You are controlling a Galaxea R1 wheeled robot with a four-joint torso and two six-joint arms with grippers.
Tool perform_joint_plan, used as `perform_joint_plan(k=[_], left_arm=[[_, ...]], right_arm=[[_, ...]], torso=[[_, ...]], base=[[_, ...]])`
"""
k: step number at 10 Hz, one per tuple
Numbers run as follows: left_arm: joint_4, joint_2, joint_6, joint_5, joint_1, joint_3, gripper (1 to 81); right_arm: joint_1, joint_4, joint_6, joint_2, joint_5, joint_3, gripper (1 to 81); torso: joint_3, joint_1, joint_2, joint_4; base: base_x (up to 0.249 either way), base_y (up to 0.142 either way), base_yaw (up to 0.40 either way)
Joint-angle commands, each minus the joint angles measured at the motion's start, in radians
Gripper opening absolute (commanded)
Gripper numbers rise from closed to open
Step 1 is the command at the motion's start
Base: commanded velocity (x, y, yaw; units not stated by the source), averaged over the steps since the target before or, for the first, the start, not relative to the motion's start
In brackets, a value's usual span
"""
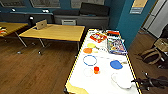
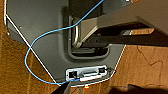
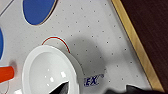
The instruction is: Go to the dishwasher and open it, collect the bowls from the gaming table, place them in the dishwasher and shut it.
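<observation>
The right gripper [image 1: 136, 80], its finger state impossible to tell, hovered just beside the white bowl [image 1: 122, 80] near the gaming table's [image 1: 105, 85] yellow edge, where an off-centre grasp could nudge it onto the floor.

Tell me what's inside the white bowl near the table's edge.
The white bowl looks empty: glossy white interior with light glints. The right claw's dark tip covers a small part of it.

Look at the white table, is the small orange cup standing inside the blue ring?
No, the small orange cup stands on the white table outside the blue ring, nearer the robot.
</observation>
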Motion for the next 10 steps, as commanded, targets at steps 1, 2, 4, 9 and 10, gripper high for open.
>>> perform_joint_plan(k=[1,2,4,9,10], left_arm=[[-0.009,-0.005,-0.005,0.068,0.002,0.008,81.1],[-0.009,-0.005,-0.005,0.068,0.002,0.008,81.1],[-0.010,-0.008,-0.005,0.068,0.002,0.008,81.1],[-0.023,-0.013,-0.005,0.068,0.005,0.000,81.1],[-0.021,-0.012,-0.005,0.068,0.005,0.000,81.1]], right_arm=[[0.113,0.024,0.007,0.006,-0.071,-0.025,81.1],[0.119,0.024,0.007,0.017,-0.071,-0.024,81.1],[0.126,0.025,0.010,0.052,-0.068,-0.019,81.1],[0.080,0.021,0.016,0.156,-0.051,-0.036,1.0],[0.077,0.024,0.016,0.137,-0.058,-0.027,1.0]], torso=[[-0.067,0.000,0.000,0.000],[-0.023,0.000,0.000,0.000],[-0.042,0.001,0.001,0.000],[-0.042,0.001,0.001,0.000],[-0.042,0.001,0.001,0.000]], base=[[0.000,0.000,0.000],[0.000,0.000,0.000],[0.000,0.000,0.000],[0.000,0.000,0.000],[0.000,0.000,0.000]])
